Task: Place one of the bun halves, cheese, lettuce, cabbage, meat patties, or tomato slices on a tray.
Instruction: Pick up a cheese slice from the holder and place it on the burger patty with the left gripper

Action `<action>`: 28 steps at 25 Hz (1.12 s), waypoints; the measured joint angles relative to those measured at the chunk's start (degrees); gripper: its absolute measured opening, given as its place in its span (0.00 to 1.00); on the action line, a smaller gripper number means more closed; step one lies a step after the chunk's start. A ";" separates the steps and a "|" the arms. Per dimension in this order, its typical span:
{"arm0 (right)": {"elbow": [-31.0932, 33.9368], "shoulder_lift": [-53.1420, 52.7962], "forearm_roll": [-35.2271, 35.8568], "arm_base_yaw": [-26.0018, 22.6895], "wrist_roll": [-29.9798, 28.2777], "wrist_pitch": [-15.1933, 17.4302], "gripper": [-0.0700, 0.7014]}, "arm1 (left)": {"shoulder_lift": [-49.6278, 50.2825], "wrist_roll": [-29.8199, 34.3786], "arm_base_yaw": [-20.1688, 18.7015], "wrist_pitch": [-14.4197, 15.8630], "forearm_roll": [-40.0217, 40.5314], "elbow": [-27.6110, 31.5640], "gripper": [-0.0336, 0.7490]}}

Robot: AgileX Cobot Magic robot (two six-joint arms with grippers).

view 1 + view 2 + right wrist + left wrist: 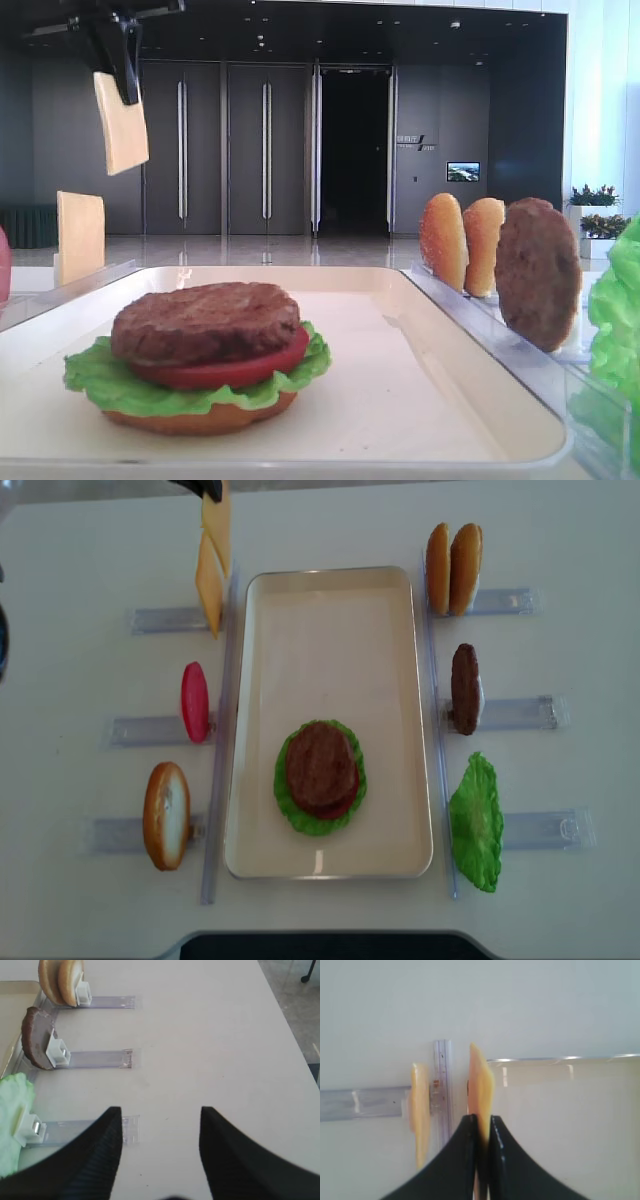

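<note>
Holding a stack of bun half, lettuce, tomato slice and meat patty (321, 764), the tray (330, 605) sits mid-worktop. Clear racks (515, 713) beside it hold upright bun halves (452, 568), a patty (465, 688), lettuce (477, 822), a tomato slice (194, 701) and a twin cheese slice (208, 585). The left gripper (481, 1122) is clamped on the cheese (121, 122), raised above the tray's far left corner. The right gripper (161, 1125) is spread, empty, over the worktop.

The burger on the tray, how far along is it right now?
Done: on the cream-white rectangular tray sits a stack of bun half, frilly green lettuce, red tomato slice and dark-brown meat patty. In hand: the left gripper pinches a pale yellow cheese slice, lifted near the tray's edge. Left: laying that cheese on the tray.
</note>
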 joint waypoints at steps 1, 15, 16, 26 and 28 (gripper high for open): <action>0.00 0.00 0.00 0.00 0.00 0.00 0.57 | -1.08 0.00 0.00 0.02 0.00 0.00 0.08; 0.00 0.00 0.00 0.00 0.05 0.00 0.57 | -7.67 0.21 0.00 0.27 0.79 0.00 0.08; 0.00 0.00 0.00 0.00 0.05 0.00 0.57 | -7.67 0.39 0.00 0.27 0.79 0.00 0.08; 0.00 0.00 0.00 0.00 0.05 0.00 0.57 | -13.00 2.02 -0.04 0.32 -1.33 2.54 0.08; 0.00 0.00 0.00 0.00 0.05 0.00 0.57 | -15.81 2.63 -0.04 0.32 -0.92 6.58 0.08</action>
